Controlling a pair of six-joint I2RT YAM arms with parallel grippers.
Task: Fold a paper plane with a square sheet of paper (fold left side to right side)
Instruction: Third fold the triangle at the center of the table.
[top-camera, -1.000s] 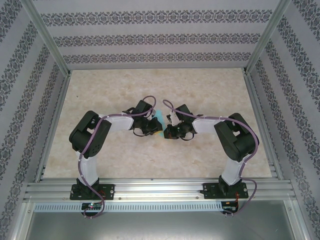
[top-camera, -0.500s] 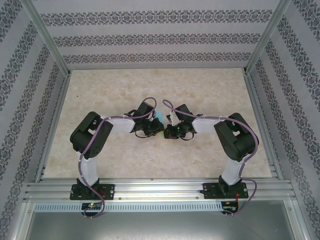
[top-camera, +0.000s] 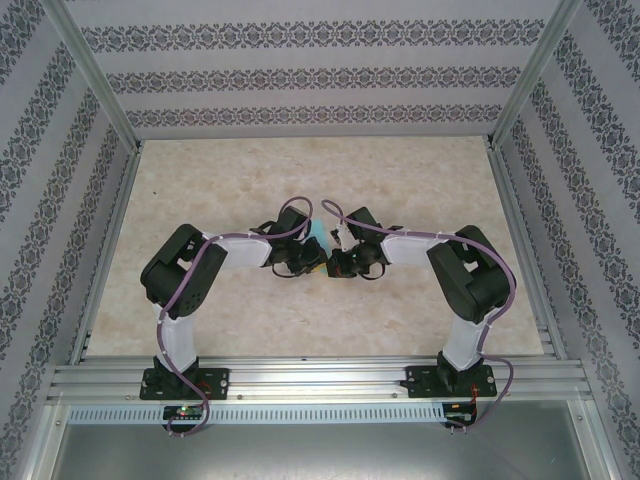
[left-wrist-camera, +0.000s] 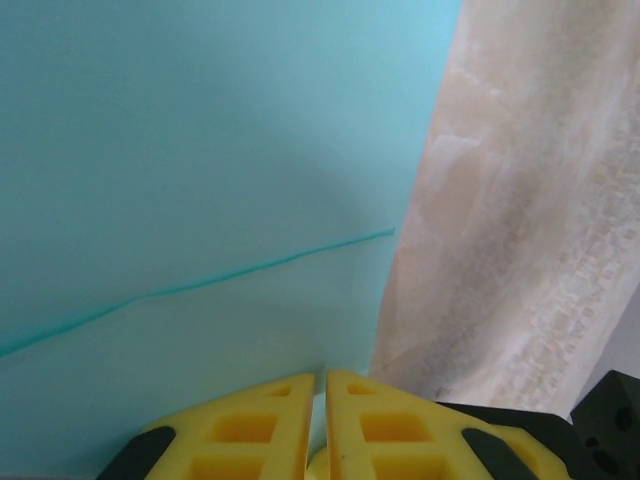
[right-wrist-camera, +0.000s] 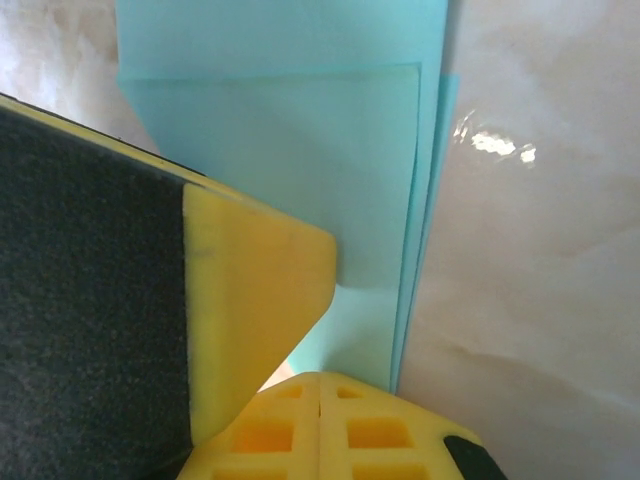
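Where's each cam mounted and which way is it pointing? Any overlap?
Top external: above, behind the bases, looking down on the table; both arms show whole.
Left wrist: looks past the left gripper onto the turquoise paper, a fold line across it.
Right wrist: looks past the right gripper onto the paper's layered edge.
Shared: all three see the paper and table.

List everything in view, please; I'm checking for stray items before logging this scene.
paper: one, light turquoise, folded in layers, mid-table between the grippers.
table: one, beige marbled, under everything.
walls: three, grey patterned, around the table.
frame: one, silver metal, along the near edge and up the corners.
left arm, right arm: two, black and white, bolted at the near rail, bent inward.
left gripper: one, yellow fingers, shut on the paper.
right gripper: one, yellow fingers, shut, tips at the paper's edge.
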